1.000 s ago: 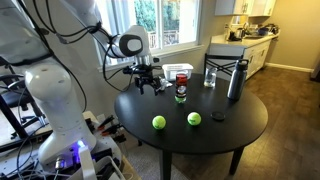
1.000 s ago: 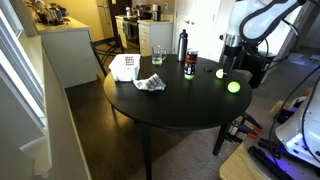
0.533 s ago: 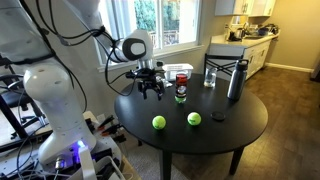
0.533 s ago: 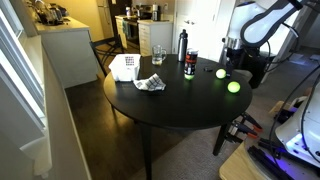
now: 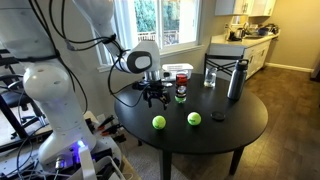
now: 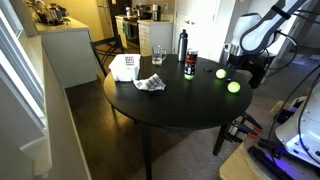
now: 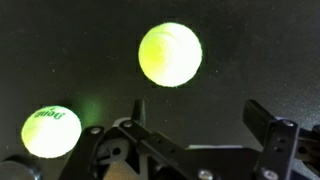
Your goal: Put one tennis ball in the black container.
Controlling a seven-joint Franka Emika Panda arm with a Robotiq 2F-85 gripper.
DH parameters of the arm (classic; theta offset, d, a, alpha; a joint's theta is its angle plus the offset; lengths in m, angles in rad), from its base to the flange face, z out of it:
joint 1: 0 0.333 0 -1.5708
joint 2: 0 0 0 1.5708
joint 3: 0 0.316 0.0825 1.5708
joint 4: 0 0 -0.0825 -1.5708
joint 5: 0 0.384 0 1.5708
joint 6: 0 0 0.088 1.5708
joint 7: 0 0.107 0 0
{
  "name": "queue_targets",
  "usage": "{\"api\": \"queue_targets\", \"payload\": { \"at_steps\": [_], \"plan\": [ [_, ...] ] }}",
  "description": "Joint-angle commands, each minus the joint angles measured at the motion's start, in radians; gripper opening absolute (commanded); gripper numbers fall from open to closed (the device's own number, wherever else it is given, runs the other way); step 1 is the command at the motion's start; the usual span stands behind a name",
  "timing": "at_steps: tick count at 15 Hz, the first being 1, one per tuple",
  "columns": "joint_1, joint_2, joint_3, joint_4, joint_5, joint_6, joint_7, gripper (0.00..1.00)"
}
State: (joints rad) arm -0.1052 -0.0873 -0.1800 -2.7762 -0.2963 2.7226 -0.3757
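Note:
Two yellow-green tennis balls lie on the round black table (image 5: 240, 130): one (image 5: 158, 122) nearer my arm and one (image 5: 194, 118) beside it. Both also show in an exterior view (image 6: 234, 87) (image 6: 221, 72). In the wrist view one tennis ball (image 7: 170, 54) lies ahead of the jaws and the other (image 7: 51, 131) is at the lower left. My gripper (image 5: 154, 96) (image 6: 232, 58) (image 7: 200, 122) hangs open and empty above the table edge, short of the balls. A small low black round object (image 5: 218, 115), possibly the black container, sits past the balls.
A small can (image 5: 181, 93) (image 6: 190, 64) stands near the gripper. A tall dark bottle (image 5: 236, 80), a glass (image 5: 210, 77) and a white box (image 5: 180, 70) stand at the far side. A crumpled item (image 6: 150, 83) lies by the white box (image 6: 124, 67).
My gripper has moved over the table edge towards the can and the balls, and a little lower. The balls have not moved.

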Motion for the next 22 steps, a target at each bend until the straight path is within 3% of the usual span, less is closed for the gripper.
{"api": "queue_targets", "payload": {
  "at_steps": [1, 5, 13, 16, 22],
  "plan": [
    [-0.005, 0.082, -0.012, 0.0, 0.107, 0.056, -0.138, 1.0],
    [-0.025, 0.131, 0.0, 0.001, 0.165, 0.058, -0.214, 1.0],
    [-0.058, 0.119, -0.009, -0.006, 0.075, 0.09, -0.173, 1.0],
    [-0.068, 0.108, -0.023, -0.009, -0.016, 0.087, -0.139, 1.0],
    [-0.08, 0.114, -0.018, -0.006, 0.015, 0.049, -0.192, 1.0]
  ]
}}
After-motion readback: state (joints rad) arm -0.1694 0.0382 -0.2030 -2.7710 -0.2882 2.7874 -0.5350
